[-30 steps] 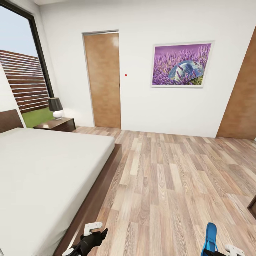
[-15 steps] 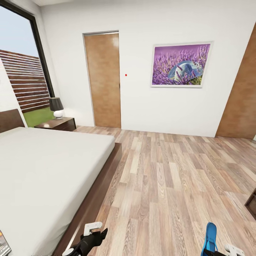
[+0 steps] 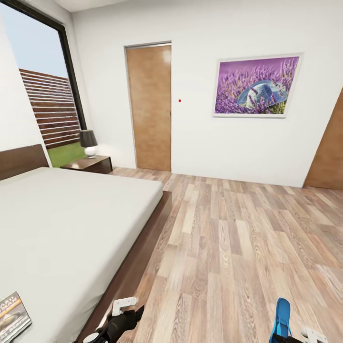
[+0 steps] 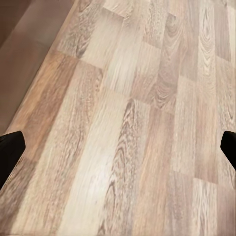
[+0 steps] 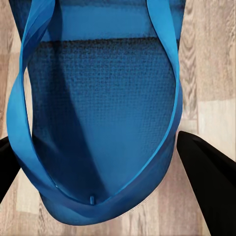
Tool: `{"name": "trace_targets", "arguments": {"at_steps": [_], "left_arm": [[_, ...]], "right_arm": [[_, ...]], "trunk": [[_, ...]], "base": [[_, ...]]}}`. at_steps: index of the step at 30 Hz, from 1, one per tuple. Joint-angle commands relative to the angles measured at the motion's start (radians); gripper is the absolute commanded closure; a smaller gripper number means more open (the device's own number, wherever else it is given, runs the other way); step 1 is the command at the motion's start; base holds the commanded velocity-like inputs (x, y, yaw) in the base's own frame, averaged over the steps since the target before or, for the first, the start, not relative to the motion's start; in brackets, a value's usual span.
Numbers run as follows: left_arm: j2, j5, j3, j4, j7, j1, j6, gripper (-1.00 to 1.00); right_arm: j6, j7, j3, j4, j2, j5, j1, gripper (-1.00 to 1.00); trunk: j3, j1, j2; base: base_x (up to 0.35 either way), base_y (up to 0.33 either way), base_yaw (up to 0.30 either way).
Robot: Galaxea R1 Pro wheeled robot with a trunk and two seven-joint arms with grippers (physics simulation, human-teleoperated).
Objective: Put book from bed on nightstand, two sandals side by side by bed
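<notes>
Wood-plank floor (image 3: 228, 247) beside bed (image 3: 71, 224); right gripper (image 5: 118, 162) seemingly clamps sandal (image 5: 98, 108), left gripper (image 4: 118, 142) apart.

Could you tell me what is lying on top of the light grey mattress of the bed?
A small dark-covered book lies on the mattress at the picture's lower left edge, partly cut off.

The book (image 3: 13, 310) lies on the bed (image 3: 71, 224), the nightstand (image 3: 90, 164) behind it, floor (image 3: 238, 247) right.

A bright blue sandal (image 5: 98, 113), a plain light grey bed (image 3: 71, 224) with dark brown frame, streaky brown wood-plank floor (image 3: 238, 247), purple lavender picture (image 3: 256, 85).
</notes>
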Motion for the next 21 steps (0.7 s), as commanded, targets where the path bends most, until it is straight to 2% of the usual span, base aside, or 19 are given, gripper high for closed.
{"name": "trace_targets", "arguments": {"at_steps": [1, 7, 14, 21], "left_arm": [[0.000, 0.010, -0.001, 0.000, -0.002, -0.001, 0.004, -1.00], [0.000, 0.010, -0.002, 0.000, -0.002, -0.001, 0.004, -1.00], [0.000, 0.009, -0.001, 0.000, -0.002, -0.001, 0.004, -1.00], [0.000, 0.009, -0.001, 0.000, -0.002, -0.001, 0.004, -1.00]], "right_arm": [[0.002, 0.003, 0.007, 0.000, 0.000, -0.011, 0.000, 1.00], [0.002, 0.003, 0.007, 0.000, -0.001, -0.011, 0.000, 1.00], [0.002, 0.003, 0.007, 0.000, -0.001, -0.011, 0.000, 1.00], [0.002, 0.003, 0.007, 0.000, -0.001, -0.011, 0.000, 1.00]], "trunk": [[-0.001, 0.000, 0.000], [-0.001, 0.000, 0.000], [-0.001, 0.000, 0.000], [-0.001, 0.000, 0.000]], "base": [[0.000, 0.000, 0.284], [0.000, 0.000, 0.244], [-0.005, 0.000, 0.034], [-0.254, 0.000, 0.002]]}}
